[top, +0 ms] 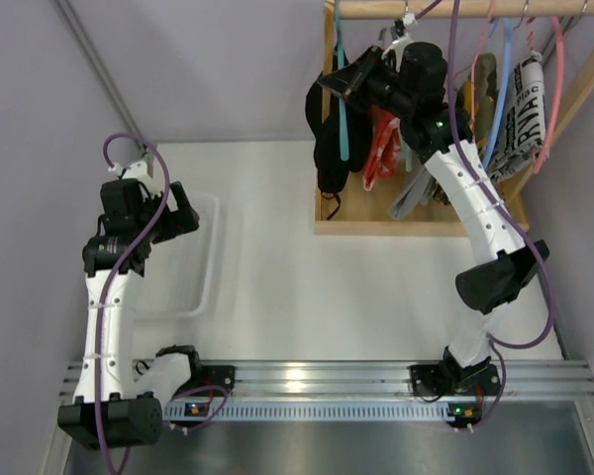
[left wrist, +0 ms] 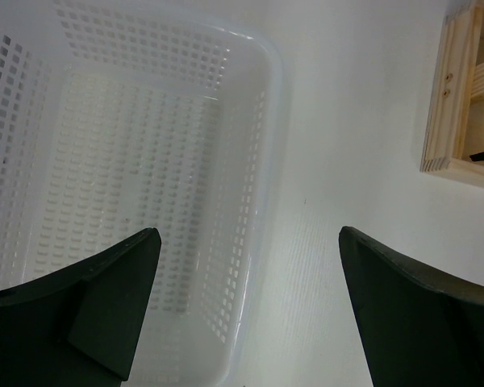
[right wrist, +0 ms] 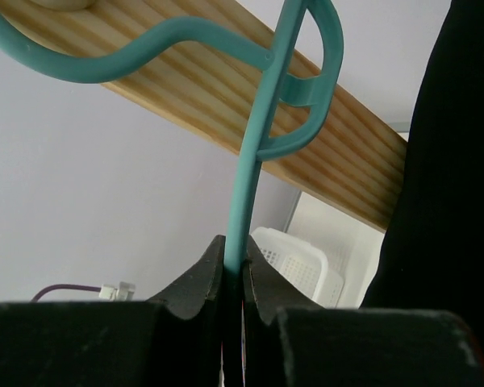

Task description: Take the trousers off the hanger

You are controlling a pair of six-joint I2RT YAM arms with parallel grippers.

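Observation:
Black trousers (top: 329, 148) hang from a teal hanger (top: 343, 109) on the wooden rail (top: 455, 8) of the rack at the back right. In the right wrist view the teal hanger (right wrist: 250, 185) runs down between my fingers and the trousers (right wrist: 444, 177) fill the right side. My right gripper (top: 351, 81) is shut on the hanger's bar, seen closed in the right wrist view (right wrist: 234, 262). My left gripper (top: 183, 213) is open and empty over the right rim of the white basket (left wrist: 250, 161); the left wrist view shows it wide open (left wrist: 250, 266).
A white perforated basket (top: 203, 257) sits on the table at left. The wooden rack base (top: 376, 226) stands at back right, its corner in the left wrist view (left wrist: 460, 105). Other hangers carry a red garment (top: 381, 148) and a printed one (top: 520, 109).

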